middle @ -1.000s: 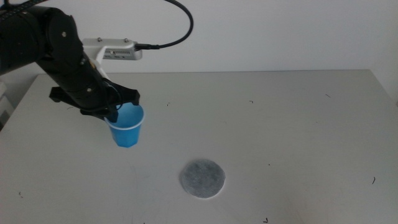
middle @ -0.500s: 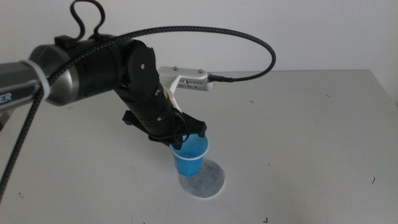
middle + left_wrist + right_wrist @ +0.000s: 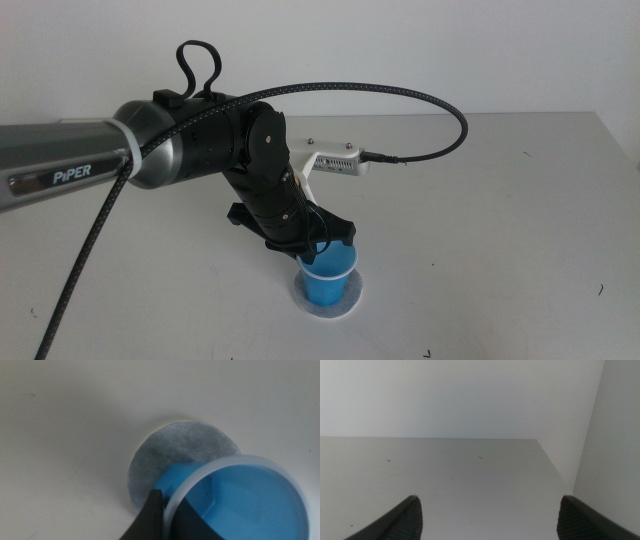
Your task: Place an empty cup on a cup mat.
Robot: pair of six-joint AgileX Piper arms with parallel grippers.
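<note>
Your left gripper [image 3: 322,243] has its jaws clamped on the cup [image 3: 329,280], one jaw outside the wall and one inside, pinching the rim on the side toward the arm. In the left wrist view that dark jaw sits right against the white rim, blue wall just past it. The cup hangs below the jaws, upright or close to it, mouth up and empty.

Key relation: the cup mat [image 3: 351,297] is straight under the cup. From the middle view the cup base sits inside the mat's outline, pale edge showing in front and to the right. In the left wrist view the cup [image 3: 240,497] covers only one side of the cup mat [image 3: 175,455], with most of the grey disc showing beyond it, so you're probably a little off centre. I can't tell from either view whether the base is touching the mat or just above it.

My read: the next move is straight down if needed, then release; no real sideways travel left. Risk is the inner jaw dragging the rim and tipping the cup when you let go.

Right gripper [image 3: 487,525] waits well apart, jaws spread wide over bare counter [image 3: 470,475], not in the middle view
</note>
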